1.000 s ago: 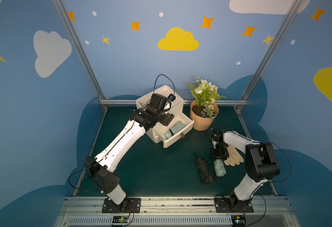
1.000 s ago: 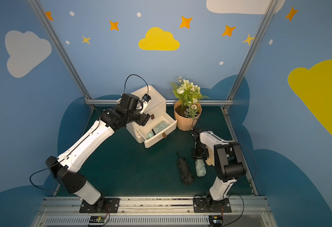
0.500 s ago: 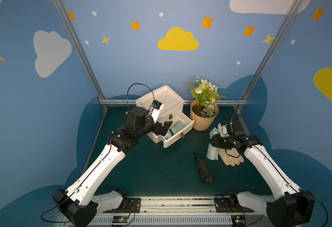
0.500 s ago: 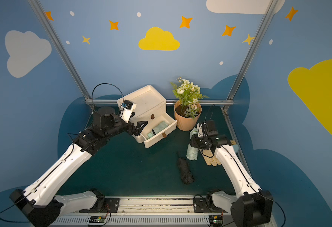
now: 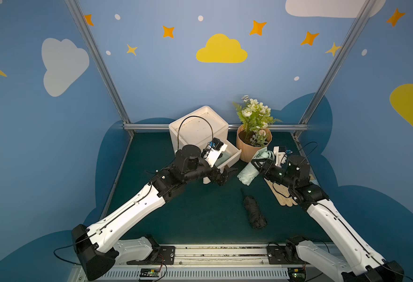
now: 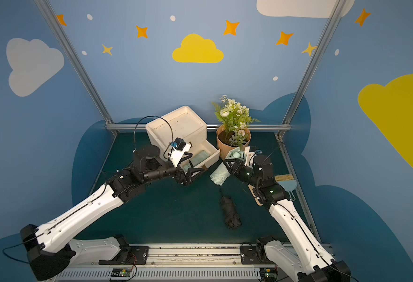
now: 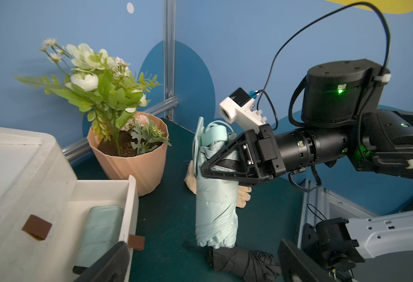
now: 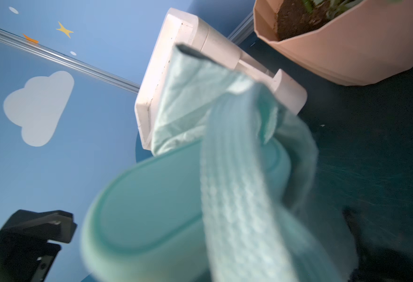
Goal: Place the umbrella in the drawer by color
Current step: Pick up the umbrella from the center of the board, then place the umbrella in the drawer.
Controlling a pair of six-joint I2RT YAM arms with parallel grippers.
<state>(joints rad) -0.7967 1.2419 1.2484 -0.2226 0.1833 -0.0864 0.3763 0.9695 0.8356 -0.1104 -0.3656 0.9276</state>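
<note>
A folded mint umbrella lies in the open drawer. The right claw is clamped on the second mint umbrella, up in the air near the drawer. The left claw is apart and empty. The black umbrella lies on the bench, not put away yet.

The mint umbrella is soft, wrinkly cloth. The peach pot looks like smooth, dull plastic. The tabletop looks rough, not shiny.
</note>
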